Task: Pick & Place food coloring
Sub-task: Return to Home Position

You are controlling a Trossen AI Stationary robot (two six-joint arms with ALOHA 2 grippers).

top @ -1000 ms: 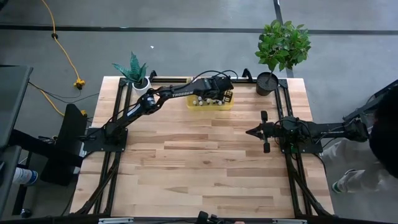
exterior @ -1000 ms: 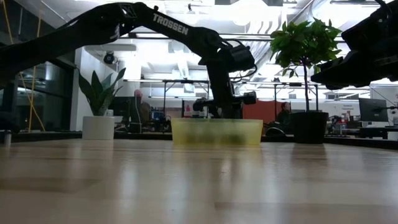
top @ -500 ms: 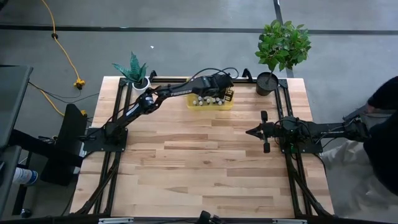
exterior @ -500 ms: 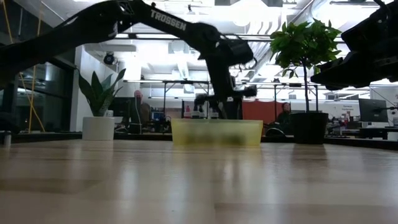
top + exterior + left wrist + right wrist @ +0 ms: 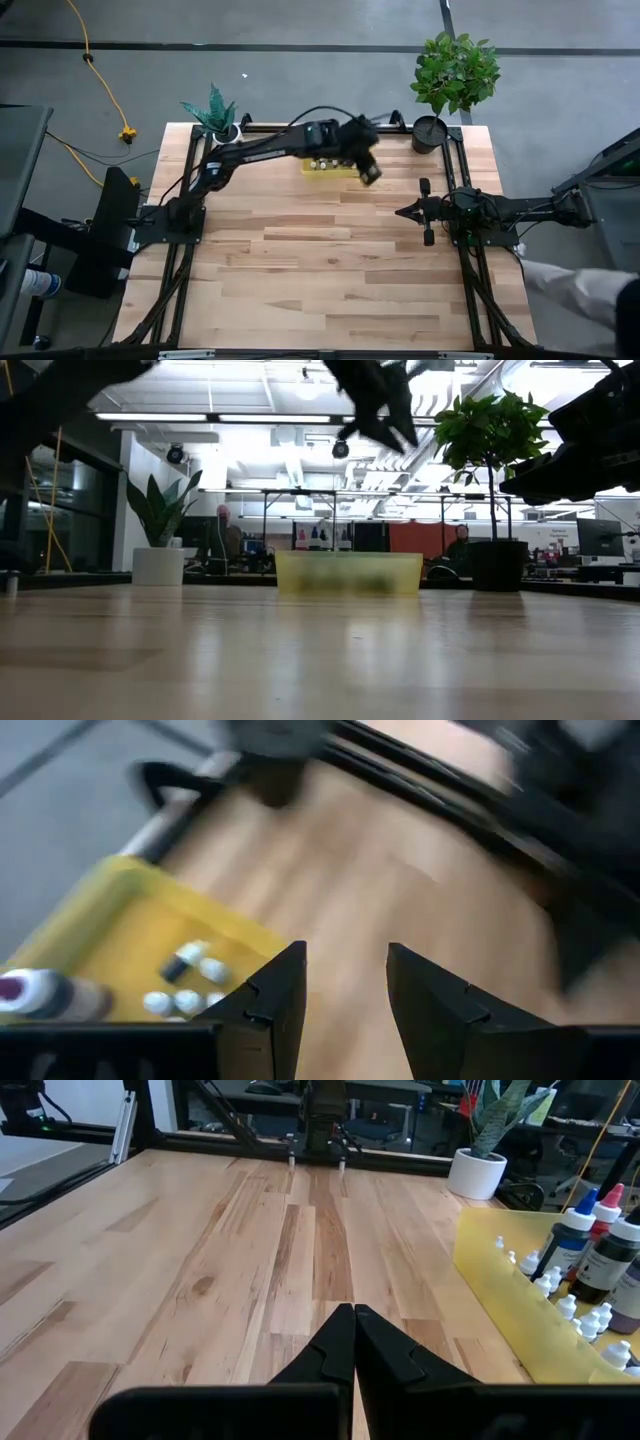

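Fingers (image 5: 275, 1005) of the left gripper (image 5: 343, 960) stood spread apart, with bare wood showing in the gap between the 2 dark tips. The right gripper (image 5: 352, 1320) had its 2 fingers pressed together into a single point.

The food coloring (image 5: 590, 1260) sat inside the yellow tray (image 5: 495, 1275) at the far edge of the table (image 5: 320, 270). The larger bottles with blue, red and dark caps stood upright along one side, and the small white-capped ones clustered beside them. In the left wrist view several small white caps and one dark-capped bottle lay on the tray floor.

The left gripper hung in the air above the tray's right front corner, raised well clear of its rim in the low view and blurred there. The right gripper rested low over the table's right side, well apart from the tray and pointing toward the middle of the table.

Beyond the tray, 2 potted plants stood at the far corners: a small one in a white pot (image 5: 228, 133) on the left, and a bushier one in a dark pot (image 5: 430, 133) on the right.
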